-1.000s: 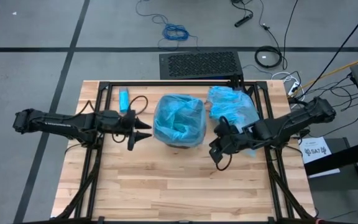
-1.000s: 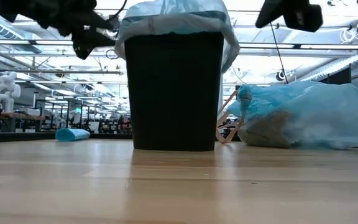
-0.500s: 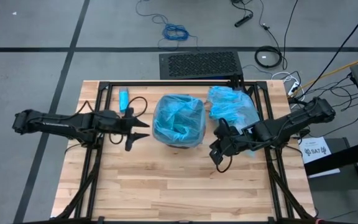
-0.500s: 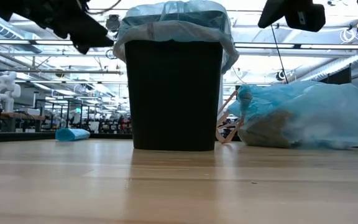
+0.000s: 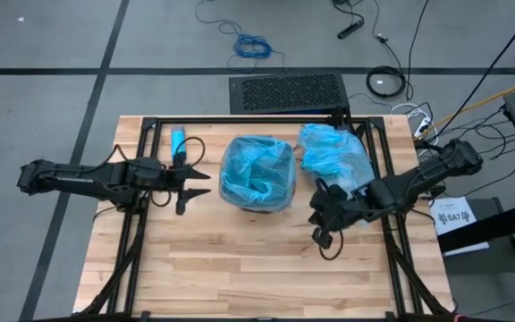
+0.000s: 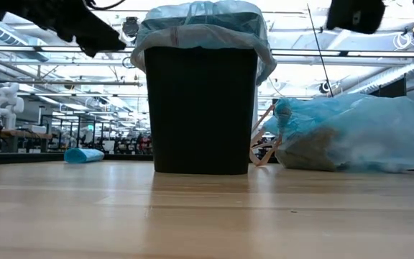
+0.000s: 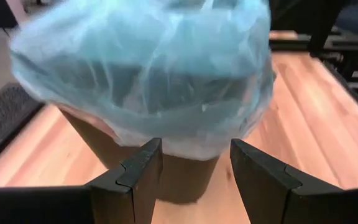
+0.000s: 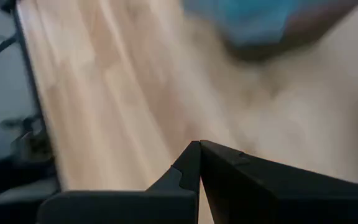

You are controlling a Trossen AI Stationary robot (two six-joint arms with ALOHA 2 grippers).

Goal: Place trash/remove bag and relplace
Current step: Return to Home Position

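Observation:
A dark bin stands upright at the table's middle, lined with a light-blue bag whose rim folds over its top. A full, tied light-blue bag lies on the table to the bin's right; brownish contents show through it. No loose trash scraps are in view. My left gripper hovers open just left of the bin, fingers pointing at it. My right gripper is shut, above the table near the full bag's near side.
A small blue oblong object lies near the far left of the table, also seen low. A black frame runs around the table. Bare wood stretches along the near side.
My left gripper has drawn back a little from the bin toward the table's left. My right gripper has moved toward the near edge and slightly right, away from the full bag. Bin and bags have stayed in place.

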